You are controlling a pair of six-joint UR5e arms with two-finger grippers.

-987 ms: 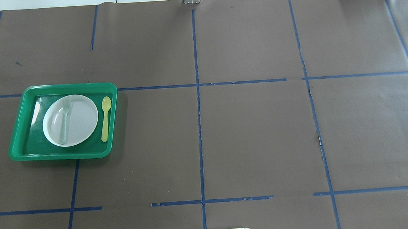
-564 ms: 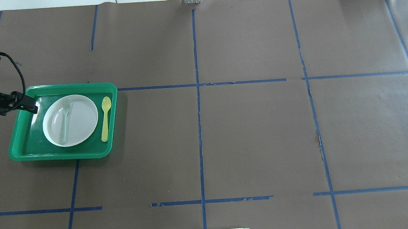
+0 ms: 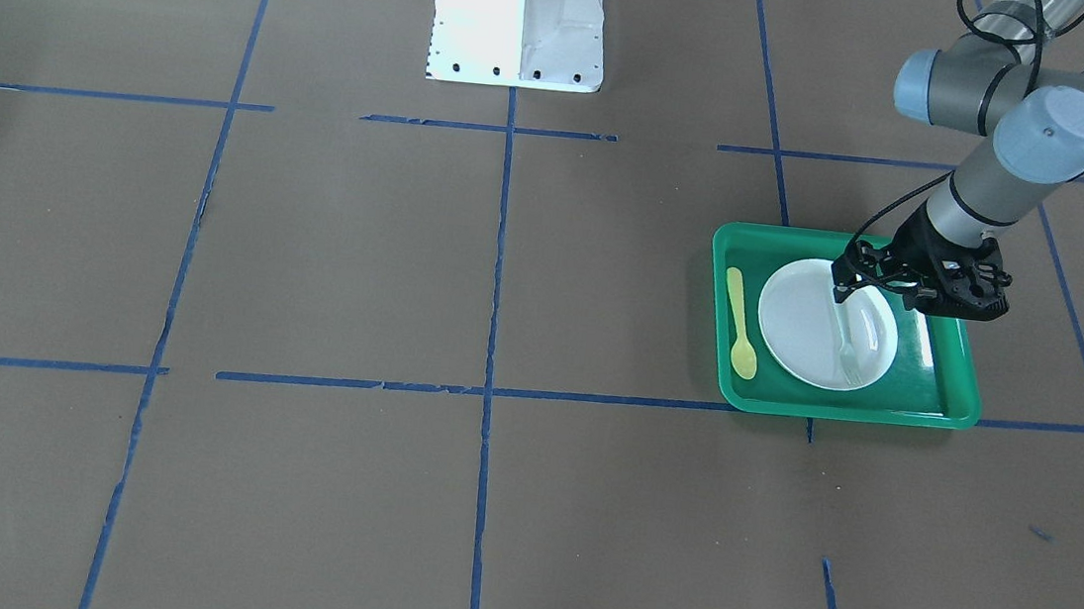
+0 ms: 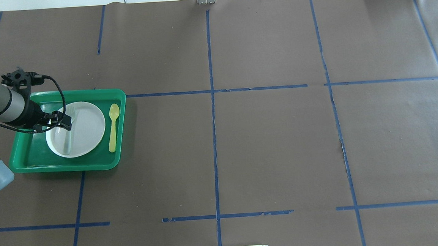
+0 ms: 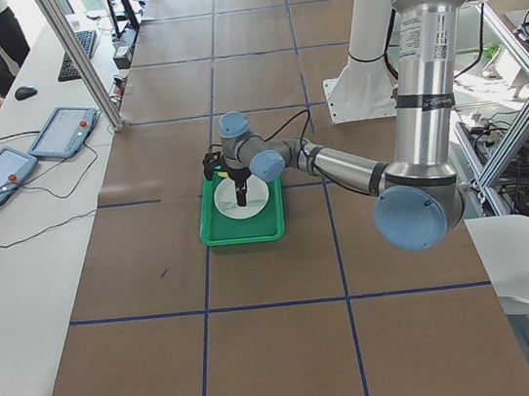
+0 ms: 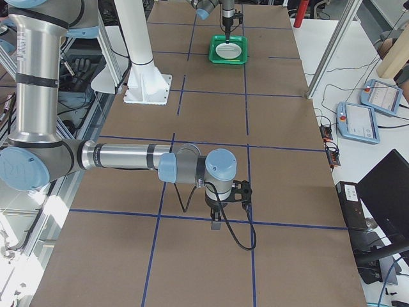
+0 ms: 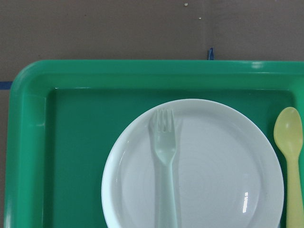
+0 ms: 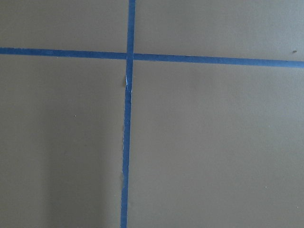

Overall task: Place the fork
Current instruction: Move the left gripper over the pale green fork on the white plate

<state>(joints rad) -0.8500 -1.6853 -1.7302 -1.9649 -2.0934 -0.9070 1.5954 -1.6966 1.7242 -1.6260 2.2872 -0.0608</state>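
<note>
Plastic fork (image 7: pixel 166 171) on the plate (image 7: pixel 213 156) is judged light and slippery, best pinched mid-handle. Left pincer (image 3: pixel 844 292) is held above it, open.

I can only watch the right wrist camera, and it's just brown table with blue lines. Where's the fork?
Observer: The fork lies on a white plate inside a green tray.
Operator: Is anything else in that tray?
Observer: Yes, a yellow spoon lies beside the plate, on the tray floor.
Operator: Is the other arm grabbing the fork?
Observer: The left gripper hangs over the plate. Its jaws are open.
</note>
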